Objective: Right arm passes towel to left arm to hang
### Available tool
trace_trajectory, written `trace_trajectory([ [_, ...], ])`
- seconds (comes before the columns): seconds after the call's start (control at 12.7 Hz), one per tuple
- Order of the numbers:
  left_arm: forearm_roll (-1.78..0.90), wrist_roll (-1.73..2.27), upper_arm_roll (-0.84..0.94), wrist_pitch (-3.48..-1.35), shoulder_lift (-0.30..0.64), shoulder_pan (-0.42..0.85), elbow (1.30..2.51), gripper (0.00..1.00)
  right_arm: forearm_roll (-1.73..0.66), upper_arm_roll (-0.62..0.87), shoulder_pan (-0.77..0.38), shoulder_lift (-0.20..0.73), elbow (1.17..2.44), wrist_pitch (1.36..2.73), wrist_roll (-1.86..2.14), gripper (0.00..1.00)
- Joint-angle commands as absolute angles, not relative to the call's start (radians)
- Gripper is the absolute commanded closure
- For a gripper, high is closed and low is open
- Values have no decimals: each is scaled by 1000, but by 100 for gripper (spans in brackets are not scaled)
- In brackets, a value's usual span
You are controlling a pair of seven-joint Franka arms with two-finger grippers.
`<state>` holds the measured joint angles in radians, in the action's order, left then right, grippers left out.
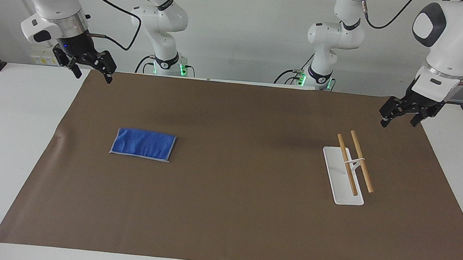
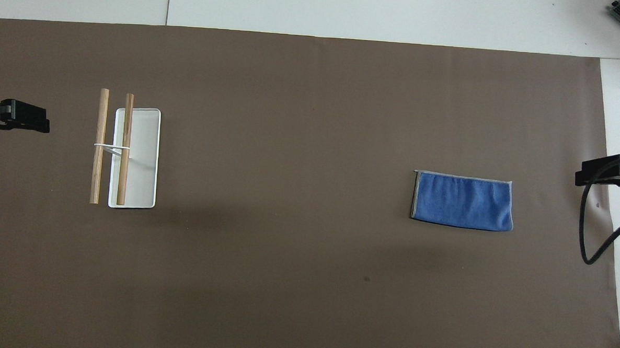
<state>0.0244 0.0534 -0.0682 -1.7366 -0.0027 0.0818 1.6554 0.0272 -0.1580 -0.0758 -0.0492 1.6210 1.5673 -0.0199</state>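
Above the mat's edge at its own end of the table, the right gripper (image 1: 91,69) hangs with its jaws spread wide and nothing between them; its fingers (image 1: 109,73) point down, well clear of the surface. The overhead view shows only its black tip (image 2: 608,171) at the mat's edge, with a cable looping below it. Over the mat's edge at the other end, the left gripper (image 1: 400,116) also hangs open and empty, jaws parted and aimed down; overhead it shows as a black block (image 2: 17,117). Both arms wait, raised.

On the mat (image 1: 223,228), toward the right arm's end, lies the towel (image 1: 143,144), folded flat, blue with pale edging, touched by neither gripper. It appears in the overhead view too (image 2: 463,201), near the right gripper's tip.

Toward the left arm's end stands the rack (image 1: 342,176): a white tray base with two wooden bars (image 1: 361,161) held side by side on a thin white frame, both bare. From overhead the rack (image 2: 135,158) sits near the left gripper.
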Motion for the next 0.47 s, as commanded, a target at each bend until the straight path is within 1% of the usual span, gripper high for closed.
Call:
trace_trajectory([
  [0.0, 44, 51, -61, -1749, -35, 75, 1694, 0, 51, -152, -75, -58, 1629, 1578, -29, 0],
  [0.24, 44, 51, -61, -1747, -35, 75, 1694, 0, 43, -149, -75, -61, 1638, 1583, -35, 0],
  [0.39, 44, 51, -61, -1747, -35, 75, 1694, 0, 38, -149, -75, -95, 1708, 1612, -25, 0],
])
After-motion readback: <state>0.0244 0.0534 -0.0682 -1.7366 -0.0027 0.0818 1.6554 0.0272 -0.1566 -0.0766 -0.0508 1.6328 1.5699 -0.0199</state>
